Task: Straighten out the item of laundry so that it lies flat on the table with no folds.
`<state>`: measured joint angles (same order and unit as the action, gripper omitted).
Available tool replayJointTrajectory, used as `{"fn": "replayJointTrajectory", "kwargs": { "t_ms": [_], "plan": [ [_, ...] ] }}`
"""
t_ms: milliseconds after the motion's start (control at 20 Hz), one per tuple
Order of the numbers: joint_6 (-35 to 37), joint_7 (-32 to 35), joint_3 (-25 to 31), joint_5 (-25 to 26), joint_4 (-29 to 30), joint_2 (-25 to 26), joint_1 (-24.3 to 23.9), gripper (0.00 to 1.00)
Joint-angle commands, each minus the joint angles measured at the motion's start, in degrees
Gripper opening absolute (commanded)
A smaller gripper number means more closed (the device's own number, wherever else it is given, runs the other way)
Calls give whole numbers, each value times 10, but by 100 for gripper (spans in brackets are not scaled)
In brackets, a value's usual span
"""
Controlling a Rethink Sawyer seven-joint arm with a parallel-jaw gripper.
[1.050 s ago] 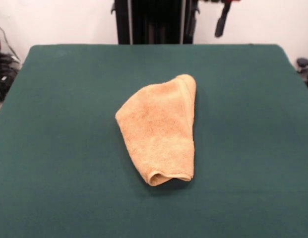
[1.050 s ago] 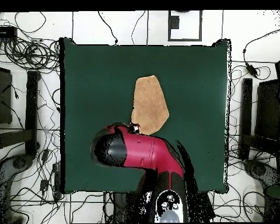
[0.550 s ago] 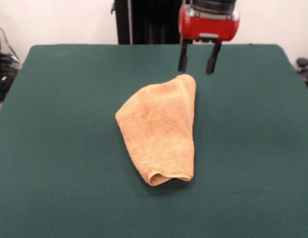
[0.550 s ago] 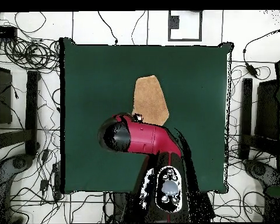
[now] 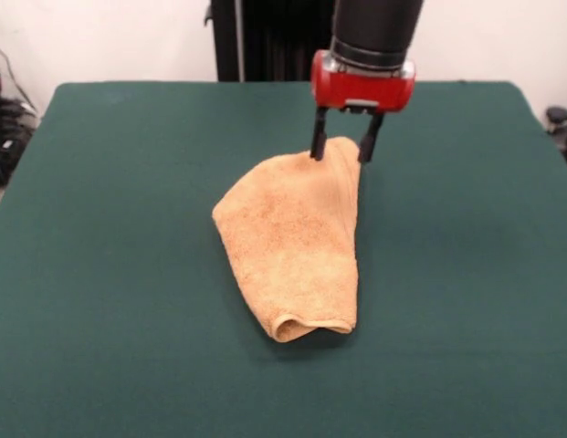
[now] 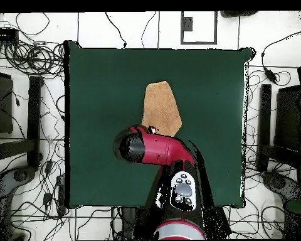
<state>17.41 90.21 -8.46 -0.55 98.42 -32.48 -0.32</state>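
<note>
We see the towel lying near the middle of the green worktop, folded over itself into a tapering, roughly cone-like shape: narrow rounded tip at the far end, widest around the middle, narrower again towards the near end, where a rolled fold opens as a small loop at the edge. Orange-tan terry; a woven band runs along its right side in the front view. Overhead it reads as an elongated tan polygon near the worktop centre. The hand hangs over the towel's far tip, fingers spread moderately apart, straddling that tip, holding nothing; we can't tell if the tips touch the cloth. Overhead, the red arm covers the towel's end nearest the base. Cables and stands surround the worktop on the floor.
</note>
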Motion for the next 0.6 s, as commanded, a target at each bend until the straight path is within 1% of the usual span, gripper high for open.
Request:
{"fn": "replayJointTrajectory", "kwargs": {
  "t_ms": [50, 300, 600],
  "plan": [
    [-61, 138, -3, -11, 11, 39, 10, 100],
    [-80, 131, -2, -12, 7, 63, 10, 100],
    [-119, 131, 25, -15, 21, 96, -5, 100]
  ]
}}
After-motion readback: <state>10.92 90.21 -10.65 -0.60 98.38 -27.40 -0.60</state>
